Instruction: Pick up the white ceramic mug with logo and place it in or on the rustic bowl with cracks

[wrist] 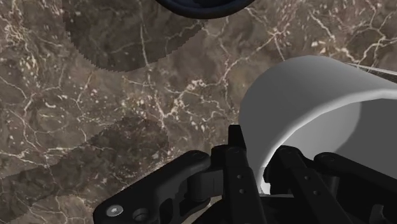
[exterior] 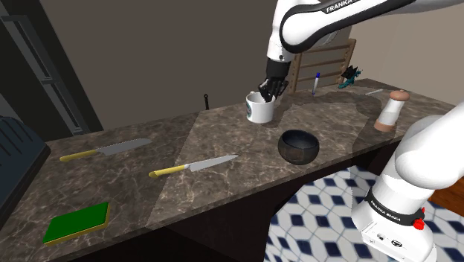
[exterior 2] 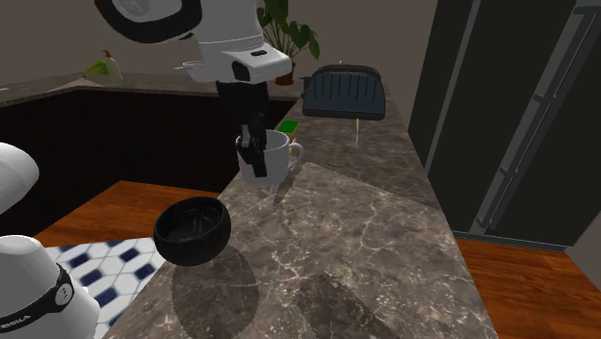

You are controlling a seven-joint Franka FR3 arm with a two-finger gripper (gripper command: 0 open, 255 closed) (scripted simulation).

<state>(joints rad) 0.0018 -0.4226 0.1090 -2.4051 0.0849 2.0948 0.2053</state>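
So the jaws are clamped on the rim of the white mug with a handle (exterior: 261, 112) (exterior 2: 277, 162) (wrist: 305, 102). In the wrist view one black finger (wrist: 236, 167) sits against the outside of the mug wall and the other is down inside the cup, so there's only the wall's thickness between them. The arm comes in from above.

The mug stands upright on the brown marble tabletop (exterior: 223, 134) (exterior 2: 366, 231), toward its back edge in the shoulder view. I honestly can't tell if its base is touching the surface or just off it. In the second exterior view its handle sticks out toward that view's right.

The dark, almost black round bowl (exterior: 299, 147) (exterior 2: 193, 231) (wrist: 200, 5) is near the mug but clearly apart from it, closer to the tabletop's front edge, with nothing in it.

Other stuff on the tabletop, toward the shoulder view's left:
- a yellow-handled knife with a broad blade (exterior: 111, 149)
- a slimmer yellow-handled knife (exterior: 195, 166)
- a flat green pad (exterior: 76, 222)

A pale cylinder with a brownish cap (exterior: 392, 110) stands off to that view's right. A dark toaster (exterior 2: 344, 91) sits at the far end in the second exterior view.
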